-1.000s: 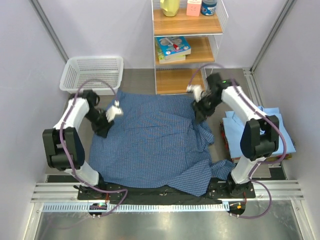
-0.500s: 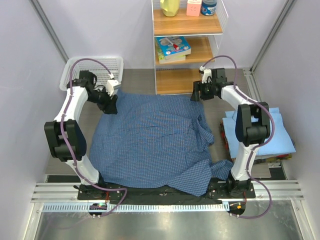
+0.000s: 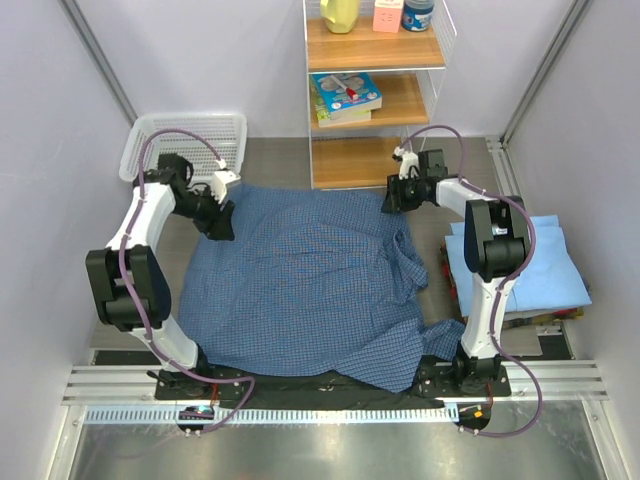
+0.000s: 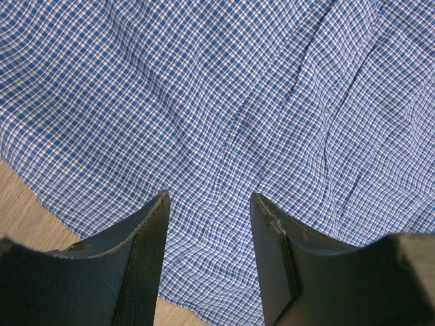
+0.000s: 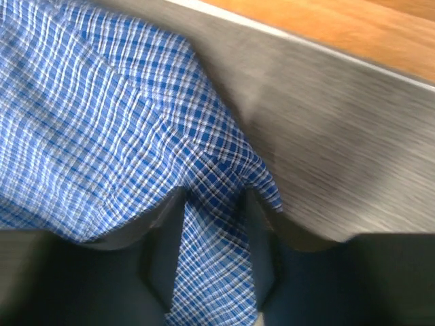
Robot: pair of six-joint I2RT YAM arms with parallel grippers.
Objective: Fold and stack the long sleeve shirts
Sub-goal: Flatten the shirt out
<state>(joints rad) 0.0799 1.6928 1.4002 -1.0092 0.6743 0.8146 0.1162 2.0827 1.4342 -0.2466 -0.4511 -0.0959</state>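
Note:
The dark blue checked long sleeve shirt (image 3: 300, 285) lies spread over the middle of the table, its right side rumpled and a sleeve trailing toward the near right. My left gripper (image 3: 218, 215) hovers at its far left corner. In the left wrist view that gripper (image 4: 209, 197) is open, with the flat checked cloth (image 4: 204, 88) below it and nothing pinched. My right gripper (image 3: 393, 195) is at the far right corner. In the right wrist view it (image 5: 214, 197) is closing on a band of the checked cloth (image 5: 102, 122). The light blue shirt (image 3: 520, 262) lies folded at the right.
A white mesh basket (image 3: 185, 145) stands at the far left, just behind the left arm. A wooden shelf unit (image 3: 375, 100) with books and bottles stands at the far middle, and its lowest board (image 5: 326, 27) is close to the right gripper. Walls close in both sides.
Both grippers moved from over the shirt out to its far corners, flattening the far edge. The left jaws let go of the cloth. The right jaws began closing on the corner.

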